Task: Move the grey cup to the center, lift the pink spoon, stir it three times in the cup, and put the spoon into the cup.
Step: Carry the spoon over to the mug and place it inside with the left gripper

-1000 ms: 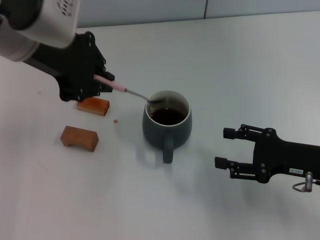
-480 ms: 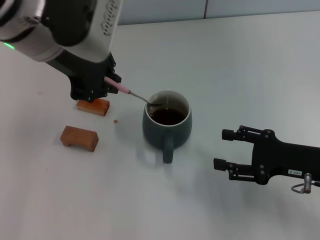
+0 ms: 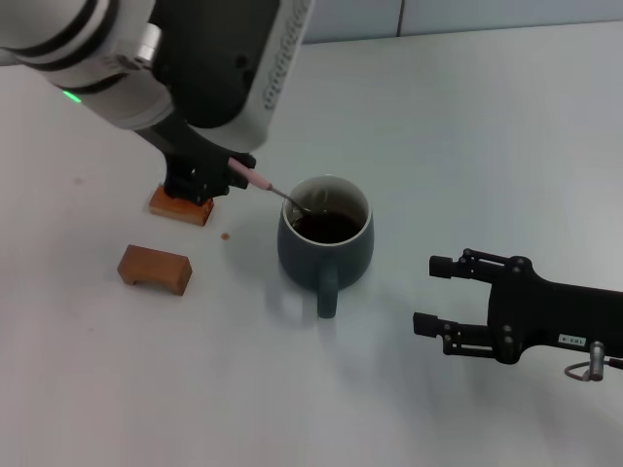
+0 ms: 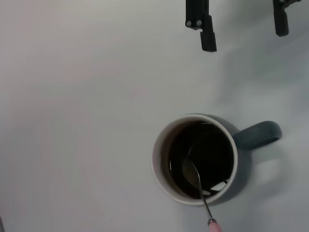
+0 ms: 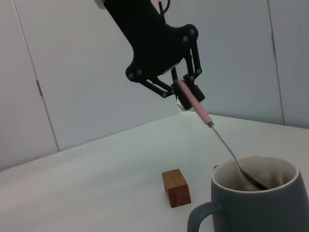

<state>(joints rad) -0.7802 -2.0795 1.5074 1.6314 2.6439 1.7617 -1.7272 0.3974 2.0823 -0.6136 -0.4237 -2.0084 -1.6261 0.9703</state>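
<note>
— Pink spoon (image 3: 255, 178) status?
— My left end effector (image 3: 229, 170) grips its handle; the bowl sits in the grey cup (image 3: 325, 241), mid-tabletop (image 3: 467, 126).
— Advice?
— Stir gently, clear of the rim. Right end effector (image 3: 434, 292) rests spread apart nearby.

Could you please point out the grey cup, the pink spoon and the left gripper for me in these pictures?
grey cup (image 3: 325, 255): head view, on its outer wall.
pink spoon (image 5: 194, 103): right wrist view, on its pink handle.
left gripper (image 5: 182, 90): right wrist view, between the fingertips clamping the handle.

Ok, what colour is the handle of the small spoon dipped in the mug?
Pale pink handle, clearest in the right wrist view.
</note>
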